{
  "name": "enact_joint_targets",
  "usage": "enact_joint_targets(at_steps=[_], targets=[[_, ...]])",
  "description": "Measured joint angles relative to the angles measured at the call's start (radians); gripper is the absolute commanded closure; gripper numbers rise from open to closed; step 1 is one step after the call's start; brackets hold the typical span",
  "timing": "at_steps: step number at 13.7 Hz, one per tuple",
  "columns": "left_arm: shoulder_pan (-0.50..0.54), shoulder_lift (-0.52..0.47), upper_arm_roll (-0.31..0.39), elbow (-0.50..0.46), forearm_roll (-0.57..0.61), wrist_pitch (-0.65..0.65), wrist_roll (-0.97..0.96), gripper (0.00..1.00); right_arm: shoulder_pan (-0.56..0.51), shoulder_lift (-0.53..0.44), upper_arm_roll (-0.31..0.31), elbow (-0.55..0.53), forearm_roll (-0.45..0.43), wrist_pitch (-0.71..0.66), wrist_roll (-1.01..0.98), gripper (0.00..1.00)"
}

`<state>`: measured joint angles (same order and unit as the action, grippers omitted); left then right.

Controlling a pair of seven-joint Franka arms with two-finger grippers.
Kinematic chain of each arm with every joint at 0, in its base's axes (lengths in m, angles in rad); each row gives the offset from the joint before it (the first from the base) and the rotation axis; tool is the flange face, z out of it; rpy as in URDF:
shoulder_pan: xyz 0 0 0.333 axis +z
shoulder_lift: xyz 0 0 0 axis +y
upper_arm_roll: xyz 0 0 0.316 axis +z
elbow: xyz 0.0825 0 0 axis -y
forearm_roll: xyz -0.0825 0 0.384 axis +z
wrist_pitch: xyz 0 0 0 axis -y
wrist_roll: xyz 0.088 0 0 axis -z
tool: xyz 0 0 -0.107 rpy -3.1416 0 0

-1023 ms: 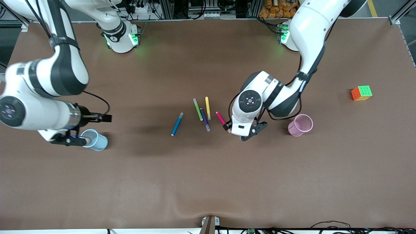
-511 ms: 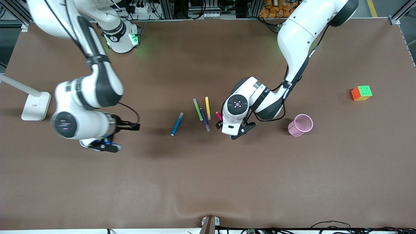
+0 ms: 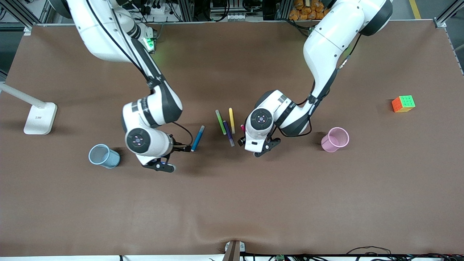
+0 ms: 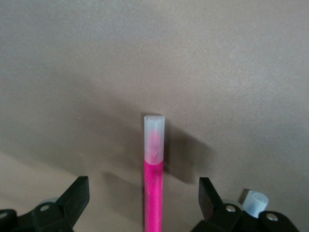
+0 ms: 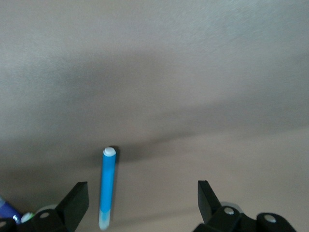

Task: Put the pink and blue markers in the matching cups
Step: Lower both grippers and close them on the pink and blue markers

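- Swinging in from the frame's left edge, the right gripper [image 3: 170, 159] now hangs just beside the blue marker [image 3: 198, 138], left of centre; a second ago it was over the blue cup [image 3: 104, 156]. Its wrist view shows the fingers spread wide, with the marker [image 5: 107, 186] lying on the table off toward one finger, not yet centred.
- Over the same second the left gripper [image 3: 253, 144] slid toward the pen cluster at centre and now covers most of the pink marker [image 3: 242, 127]. In its wrist view the fingers stand spread on either side of the marker [image 4: 154, 174], touching nothing.
- My read: both arms are lined up to grasp; the left looks ready to close, while the right needs a small sideways correction.
- Lower left, the blue cup is uncovered and looks empty.
- Right of centre, the pink cup [image 3: 335, 139] also looks empty.
- Green, purple and yellow pens lie between the two markers.
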<state>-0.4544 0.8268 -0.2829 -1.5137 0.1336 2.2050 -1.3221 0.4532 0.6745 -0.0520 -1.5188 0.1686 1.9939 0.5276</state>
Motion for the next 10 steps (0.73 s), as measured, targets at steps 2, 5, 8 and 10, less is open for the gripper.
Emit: enact_joint_targets(at_steps=[2, 5, 8, 10], targets=[[-0.030, 0.008, 0.026, 0.001, 0.000, 0.007, -0.015, 0.10, 0.013, 0.014, 0.000, 0.001, 0.001, 0.026, 0.020, 0.00], [-0.052, 0.012, 0.041, 0.011, 0.000, 0.012, -0.026, 0.41, 0.032, 0.030, 0.000, 0.001, 0.002, 0.063, 0.034, 0.00], [-0.052, 0.012, 0.041, 0.021, 0.000, 0.012, -0.027, 0.67, 0.043, 0.066, 0.000, 0.001, 0.002, 0.091, 0.052, 0.08], [-0.052, 0.012, 0.042, 0.025, 0.000, 0.013, -0.027, 0.74, 0.045, 0.086, 0.000, 0.001, 0.002, 0.110, 0.053, 0.19]])
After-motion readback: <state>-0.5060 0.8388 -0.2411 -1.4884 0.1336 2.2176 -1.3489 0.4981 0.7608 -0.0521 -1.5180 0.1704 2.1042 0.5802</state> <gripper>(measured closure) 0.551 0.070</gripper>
